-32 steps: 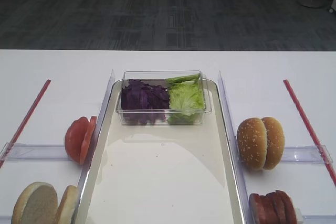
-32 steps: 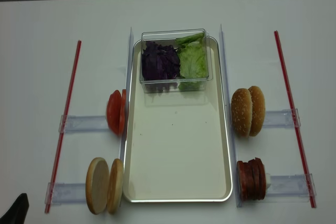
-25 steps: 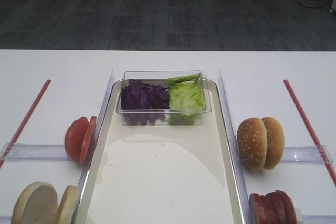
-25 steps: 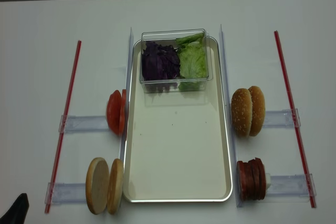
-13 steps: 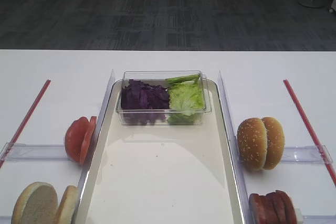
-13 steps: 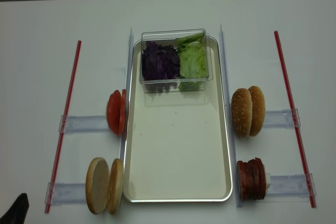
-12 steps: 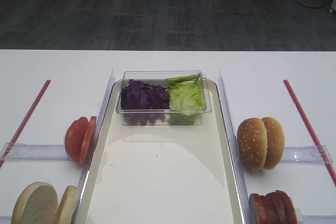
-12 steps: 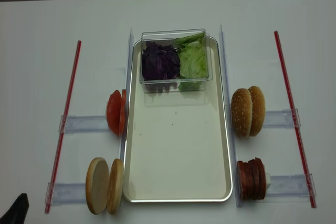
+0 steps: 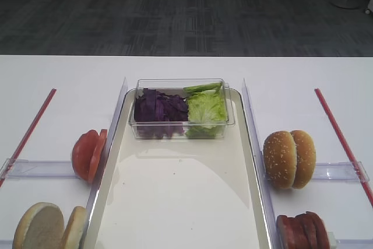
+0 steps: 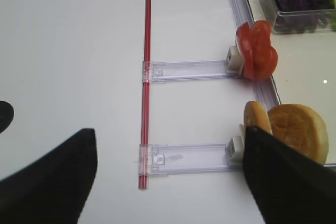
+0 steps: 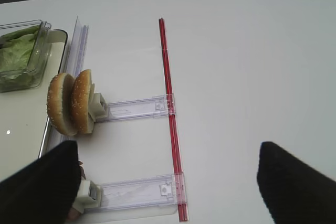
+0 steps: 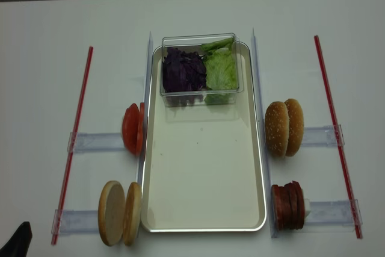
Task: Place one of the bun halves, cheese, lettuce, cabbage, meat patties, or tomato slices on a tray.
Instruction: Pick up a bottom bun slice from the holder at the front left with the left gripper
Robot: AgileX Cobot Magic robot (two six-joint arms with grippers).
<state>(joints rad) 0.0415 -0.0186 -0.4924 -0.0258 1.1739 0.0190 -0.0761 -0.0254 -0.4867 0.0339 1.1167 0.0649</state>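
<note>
In your first high view no arm shows. The tray (image 9: pixel 175 202) lies bare in the middle, with a clear box (image 9: pixel 181 109) at its far end holding the cabbage (image 9: pixel 157 109) and the lettuce (image 9: pixel 205 109). The tomato slices (image 9: pixel 88 153) and bun halves (image 9: pixel 45 228) stand on edge left of the tray, the seeded buns (image 9: pixel 288 158) and meat patties (image 9: pixel 303 230) on its right.

Your right wrist view shows the right gripper (image 11: pixel 173 182) hanging above the table, its fingers (image 11: pixel 39 187) wide apart and holding nothing. A red strip (image 11: pixel 170 114) and clear rails (image 11: pixel 134 108) lie below.

Your left wrist view shows the left gripper (image 10: pixel 168 179) also above the table, fingers (image 10: pixel 47 182) spread wide and empty, touching nothing, with the bun halves just beyond its right finger.

In your second high view only a dark tip (image 12: pixel 17 244) of the left arm shows at the lower left corner, well apart from the bun halves
</note>
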